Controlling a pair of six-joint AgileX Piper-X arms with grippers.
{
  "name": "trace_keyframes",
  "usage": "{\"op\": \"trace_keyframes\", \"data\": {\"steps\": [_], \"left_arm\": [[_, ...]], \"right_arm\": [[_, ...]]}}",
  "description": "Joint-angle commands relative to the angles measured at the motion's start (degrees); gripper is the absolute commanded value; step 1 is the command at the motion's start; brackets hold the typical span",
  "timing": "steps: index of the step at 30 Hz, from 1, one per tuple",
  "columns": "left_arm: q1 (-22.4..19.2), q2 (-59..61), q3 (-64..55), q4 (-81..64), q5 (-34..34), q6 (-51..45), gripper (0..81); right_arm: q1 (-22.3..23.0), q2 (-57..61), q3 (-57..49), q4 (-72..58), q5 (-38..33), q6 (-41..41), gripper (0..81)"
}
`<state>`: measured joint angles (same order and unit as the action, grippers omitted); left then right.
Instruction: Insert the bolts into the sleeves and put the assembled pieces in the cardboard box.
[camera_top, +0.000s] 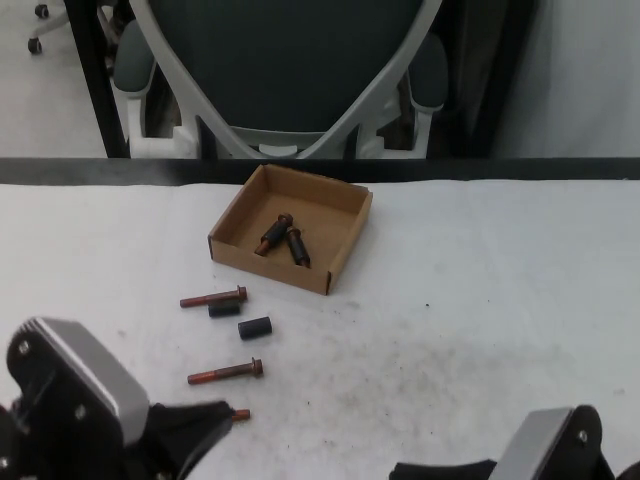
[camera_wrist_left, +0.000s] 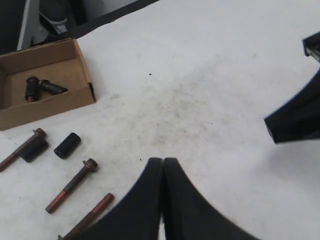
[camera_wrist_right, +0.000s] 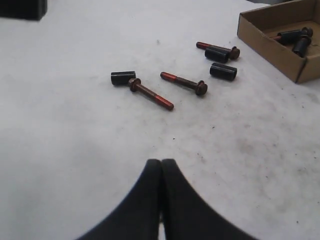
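**Surface** (camera_top: 500, 280): white, scuffed grey towards the near side. It carries every item listed below except the end effectors.

**Cardboard box** (camera_top: 268, 268): open-topped, on the far middle of the surface. Judged light and liable to slide if nudged.

**Left end effector** (camera_wrist_left: 162, 162), **right end effector** (camera_wrist_right: 161, 162): each has its fingers pressed together and holds nothing. Both hang low over the near edge, only the right one well apart from the parts.

**Assembled pieces** (camera_top: 273, 234): two, lying touching each other inside the box.

**Bolts** (camera_wrist_right: 184, 83): three loose ones lie flat on the surface between the box and the left arm.
- They have reddish shanks and flanged heads.
- Judged to be stiff steel, heavy for their size and apt to roll.
- Best gripped across the shank close to the head, which leaves the tip free to enter a sleeve.

**Sleeves** (camera_wrist_right: 223, 71): three loose ones, short dark cylinders lying on their sides.
- One lies against the bolt nearest the box, one is just beside it, and one is by the head of the nearest bolt.
- Judged rigid, smooth and ready to roll.
- Pinch across the outer wall at mid-length, keeping the bore unblocked.
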<state>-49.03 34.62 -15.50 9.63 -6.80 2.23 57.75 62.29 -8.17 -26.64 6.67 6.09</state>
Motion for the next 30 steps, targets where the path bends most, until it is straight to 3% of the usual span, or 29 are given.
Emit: {"op": "trace_keyframes", "data": {"steps": [1,10,18,22,30], "left_arm": [[0.4,1.0,-1.9,1.6,-1.6,-1.4,0.3],[7.8,12.6,-8.9,8.4,0.6,-3.2,0.3],[14.2,24.6,-16.0,8.1,8.8,-1.0,0.3],[15.3,30.4,-20.9,8.1,12.6,5.4,0.3],[16.0,44.7,-33.5,17.0,9.4,13.3,0.3]], "right_arm": [[3.0,-0.6,0.2,-1.3,1.5,-0.5,0.2],[6.1,-0.6,3.2,-4.2,6.1,-1.8,0.2],[6.2,-0.9,8.2,-14.9,5.8,1.5,0.2],[6.2,-0.9,8.2,-16.9,5.8,1.7,0.2],[6.2,-0.9,8.2,-16.9,2.9,1.7,0.2]]}}
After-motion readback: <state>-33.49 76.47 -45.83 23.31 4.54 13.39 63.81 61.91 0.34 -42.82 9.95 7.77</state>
